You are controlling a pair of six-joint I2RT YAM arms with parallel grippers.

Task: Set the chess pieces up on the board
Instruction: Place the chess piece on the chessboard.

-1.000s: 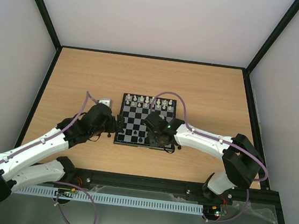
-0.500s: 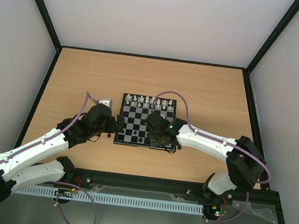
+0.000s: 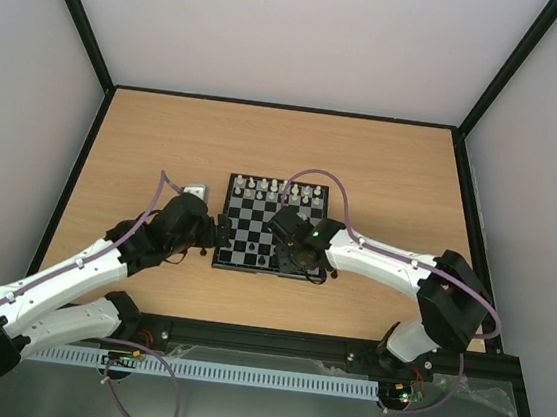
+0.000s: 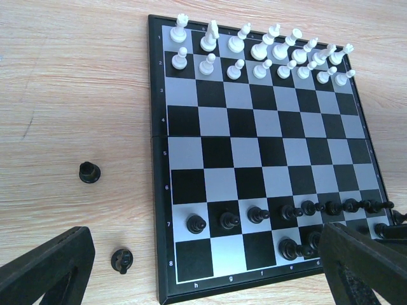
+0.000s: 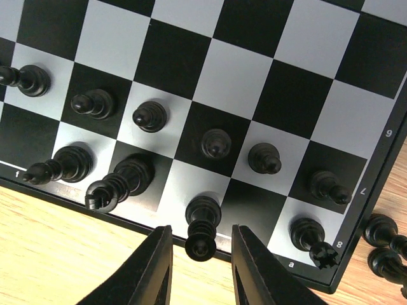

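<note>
The board (image 3: 247, 221) lies mid-table, with white chess pieces (image 4: 261, 54) in two rows at its far side and black pawns (image 4: 254, 214) in a row near me. My right gripper (image 5: 202, 232) is open over the near edge. Its jaws stand on either side of a tall black piece (image 5: 204, 216) upright on a light back-row square, with a gap on each side. My left gripper (image 4: 210, 273) hangs wide open above the board's left corner, holding nothing. Two black pieces (image 4: 89, 172) (image 4: 121, 260) lie on the wood left of the board (image 4: 248, 127).
Two more black pieces (image 5: 381, 229) lie on the table off the board's right corner. A small pale box (image 3: 193, 189) sits beside the board's far left corner. Both arms crowd the board's near edge, and black frame rails border the wooden table (image 3: 383, 170).
My right gripper's jaws have parted and let go of the tall black piece, which stands on its square. The left arm has not moved.
</note>
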